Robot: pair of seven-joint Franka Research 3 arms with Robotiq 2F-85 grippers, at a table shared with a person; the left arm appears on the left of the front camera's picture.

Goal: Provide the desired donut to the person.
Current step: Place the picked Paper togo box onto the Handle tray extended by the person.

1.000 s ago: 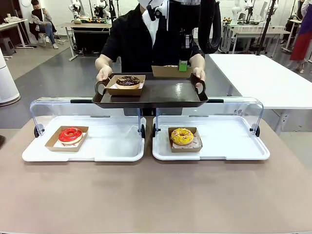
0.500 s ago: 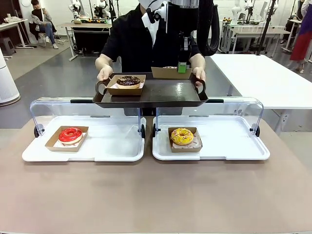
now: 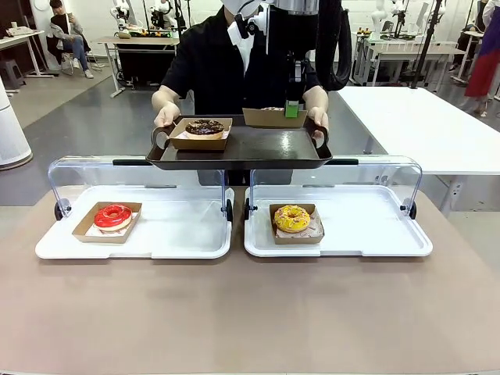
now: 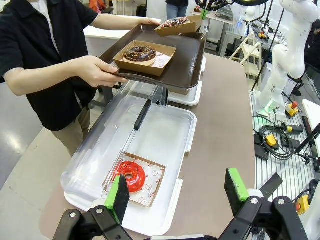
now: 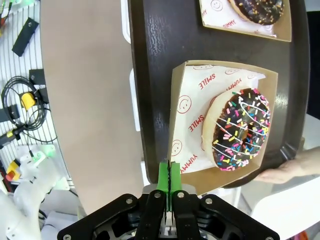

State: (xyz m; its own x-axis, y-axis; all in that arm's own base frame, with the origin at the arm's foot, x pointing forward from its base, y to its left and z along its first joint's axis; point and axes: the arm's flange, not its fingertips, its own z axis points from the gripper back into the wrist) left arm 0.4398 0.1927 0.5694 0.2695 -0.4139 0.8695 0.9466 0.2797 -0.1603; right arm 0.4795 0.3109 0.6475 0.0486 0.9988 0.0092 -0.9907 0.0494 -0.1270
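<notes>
Four donuts in all, each in its own brown paper box. Two white trays (image 3: 195, 246) on the brown table (image 3: 250, 320), side by side, each with a clear lid (image 3: 94, 168) tipped up at the back. One red donut (image 3: 113, 216) on the left white tray. One yellow donut (image 3: 292, 219) on the right white tray.

One dark tray (image 3: 242, 148) held up over the far edge of the table by the person (image 3: 211, 62) in the black top, one hand (image 3: 166, 117) on each end. Two boxes on that dark tray. One chocolate donut (image 3: 205, 127) in the box on the picture's left. One sprinkle donut (image 5: 242, 129), chocolate with many colours of sprinkles, in the other box (image 5: 200, 120), on the tray's right part.

Right gripper (image 5: 168, 180) pinched shut on the thin edge of that sprinkle donut's box, green pads pressed flat together with the paper wall between them. In the front view, seen coming down from above at the box's front edge.

Left gripper (image 4: 177, 192) wide open, holding nothing, up in the air above the near end of the left white tray, red donut below it, two green pads well apart.
</notes>
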